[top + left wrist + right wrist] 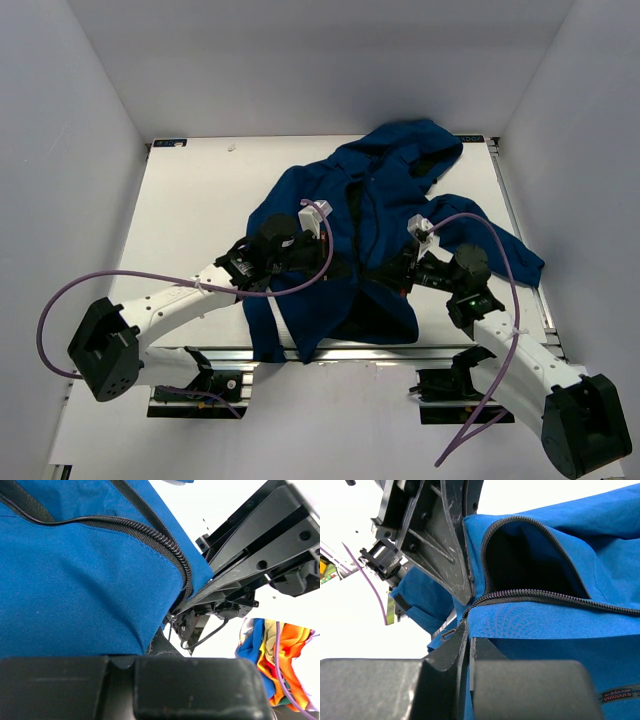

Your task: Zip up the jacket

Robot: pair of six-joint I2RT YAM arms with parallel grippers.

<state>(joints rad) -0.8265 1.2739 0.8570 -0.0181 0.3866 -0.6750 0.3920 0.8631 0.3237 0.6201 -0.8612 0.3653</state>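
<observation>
On the white table (200, 200) the jacket (385, 205) lies spread out, from the middle toward the far right side. It is of dark blue cloth, with the hood (415, 140) at the far edge. One sleeve (500, 245) goes out to the right, and the second sleeve (262, 330) reaches toward the near edge. The front is open and the dark inside shows. The zipper (545, 596) has black teeth on a black tape. One row runs along the lower cloth, the other row arches up over a dark opening, and both come together close to my fingertips. A small label (620, 695) with pale letters sits on the blue cloth.

My left fingers (345, 268) and my right fingers (388, 272) meet at the lower end of the front opening, tip close to tip. My left fingers are pressed together on the lower edge of the blue cloth, just beside the end of the zipper. My right fingers have only a thin slit between them, and they clamp the cloth just under the place where the two rows join.
</observation>
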